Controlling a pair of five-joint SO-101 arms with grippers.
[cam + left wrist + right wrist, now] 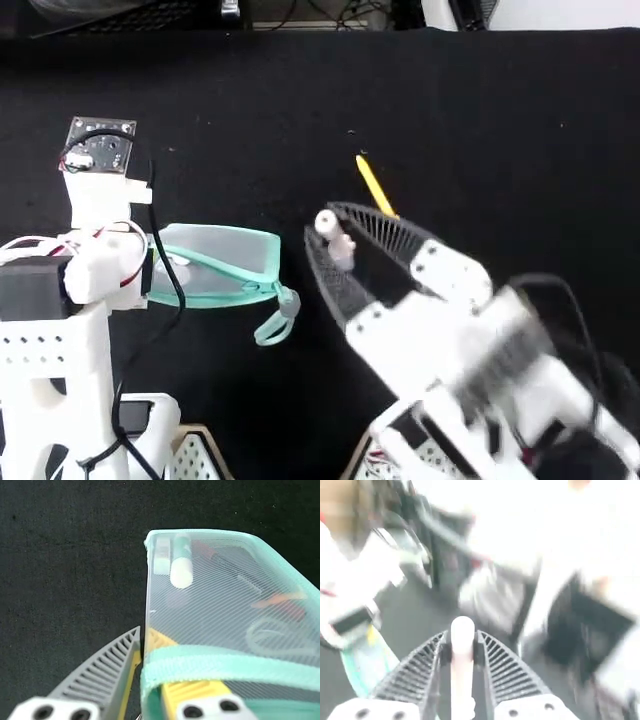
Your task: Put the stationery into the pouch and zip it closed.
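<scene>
High view shows the pouch (pixel 215 262) lying left of centre on the black table (pixel 500 120), its end pinched by the left gripper (pixel 145 633). A white stick (pixel 181 565) lies inside. Near the pouch, the right gripper (pixel 322 226) is clamped on a white pen (pixel 335 240), with a yellow pencil (pixel 375 185) on the table beyond it.

A black table (pixel 500 110) with cables (pixel 320 12) behind it.
</scene>
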